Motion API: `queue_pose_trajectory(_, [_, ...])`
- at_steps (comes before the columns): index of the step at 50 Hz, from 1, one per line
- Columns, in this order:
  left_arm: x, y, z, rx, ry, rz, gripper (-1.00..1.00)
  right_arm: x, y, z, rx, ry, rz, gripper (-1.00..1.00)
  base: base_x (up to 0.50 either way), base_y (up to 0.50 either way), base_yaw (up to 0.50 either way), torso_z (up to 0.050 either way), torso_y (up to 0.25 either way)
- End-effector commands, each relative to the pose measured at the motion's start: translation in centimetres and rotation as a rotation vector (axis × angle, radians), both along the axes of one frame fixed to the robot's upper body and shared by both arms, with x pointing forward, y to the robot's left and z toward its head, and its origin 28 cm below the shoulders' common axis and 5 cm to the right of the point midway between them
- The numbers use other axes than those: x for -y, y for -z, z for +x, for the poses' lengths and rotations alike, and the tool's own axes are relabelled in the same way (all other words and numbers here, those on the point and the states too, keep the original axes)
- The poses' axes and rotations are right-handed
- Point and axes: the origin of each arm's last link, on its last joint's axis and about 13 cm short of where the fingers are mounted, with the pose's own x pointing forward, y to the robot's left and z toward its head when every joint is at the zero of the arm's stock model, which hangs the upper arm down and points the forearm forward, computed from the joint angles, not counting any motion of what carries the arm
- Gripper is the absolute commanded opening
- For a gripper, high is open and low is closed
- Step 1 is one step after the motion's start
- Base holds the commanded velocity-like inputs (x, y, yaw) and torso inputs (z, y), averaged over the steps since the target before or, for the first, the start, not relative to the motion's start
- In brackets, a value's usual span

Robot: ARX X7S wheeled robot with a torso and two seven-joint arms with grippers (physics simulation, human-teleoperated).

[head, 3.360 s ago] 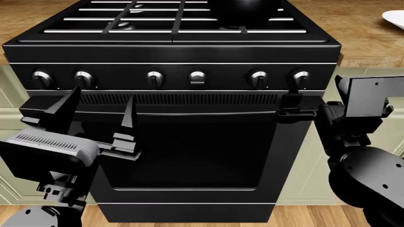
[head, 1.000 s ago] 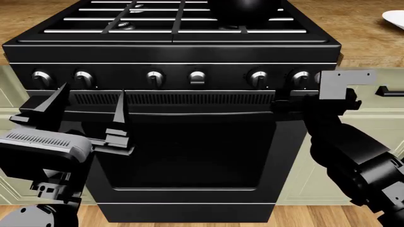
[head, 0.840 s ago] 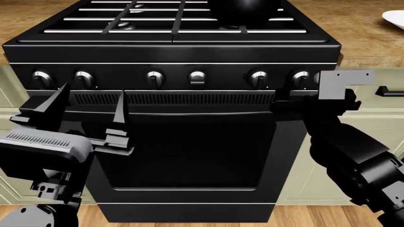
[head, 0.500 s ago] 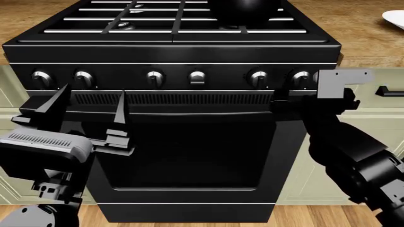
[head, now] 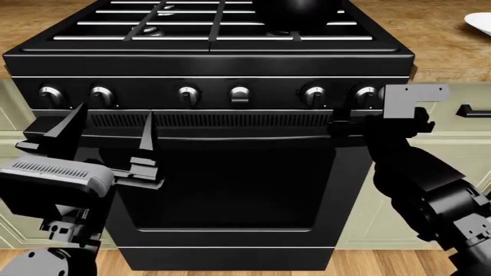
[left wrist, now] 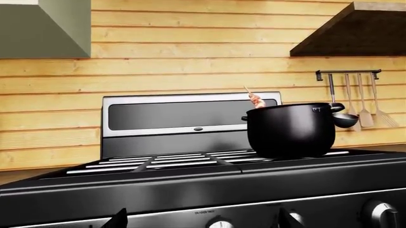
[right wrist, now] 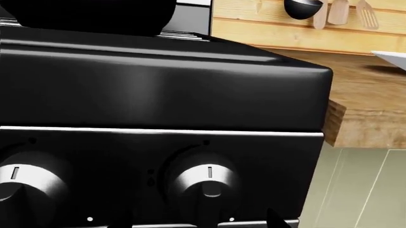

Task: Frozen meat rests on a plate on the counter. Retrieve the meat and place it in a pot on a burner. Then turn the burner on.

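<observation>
Right wrist view puts the rightmost knob [right wrist: 207, 183] dead ahead of the right hand [right wrist: 199, 219], its fingers spread open and nearer than the idle, open left hand [head: 107, 135], while the frozen meat [left wrist: 256, 100] already sits in the pot [left wrist: 290, 128].

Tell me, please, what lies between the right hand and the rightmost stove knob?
Nothing: in the right wrist view the rightmost knob sits straight ahead, with only open air before it.
</observation>
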Motion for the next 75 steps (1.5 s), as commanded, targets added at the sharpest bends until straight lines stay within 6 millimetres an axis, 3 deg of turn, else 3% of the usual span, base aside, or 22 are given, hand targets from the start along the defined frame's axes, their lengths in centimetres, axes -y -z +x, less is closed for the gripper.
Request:
queue_pose_trajectory(1, [0.0,0.1,0.1,-0.005,0.000,-0.002,1.00,0.1,0.2,0.3,-0.008,0.006,0.002,1.00,0.00,0.00,0.00,0.000,0.000])
queue_pose_trajectory(5, [0.0,0.1,0.1,-0.007,0.001,0.000,1.00,0.2,0.4,0.5,-0.014,0.010,0.003,1.00,0.00,0.00,0.00,0.000,0.000])
queue_pose_trajectory(6, [0.0,0.2,0.1,-0.008,0.001,0.000,1.00,0.2,0.4,0.6,-0.014,0.011,0.002,-1.00,0.00,0.00,0.00,0.000,0.000])
queue_pose_trajectory(34, [0.1,0.3,0.2,-0.016,0.005,0.000,1.00,0.2,0.1,0.5,0.003,0.006,-0.009,-1.00,0.00,0.00,0.00,0.000,0.000])
queue_pose_trajectory(75, [0.1,0.7,0.5,-0.029,0.005,0.002,1.00,0.3,-0.7,0.5,-0.007,-0.054,-0.223,-1.00,0.00,0.00,0.00,0.000,0.000])
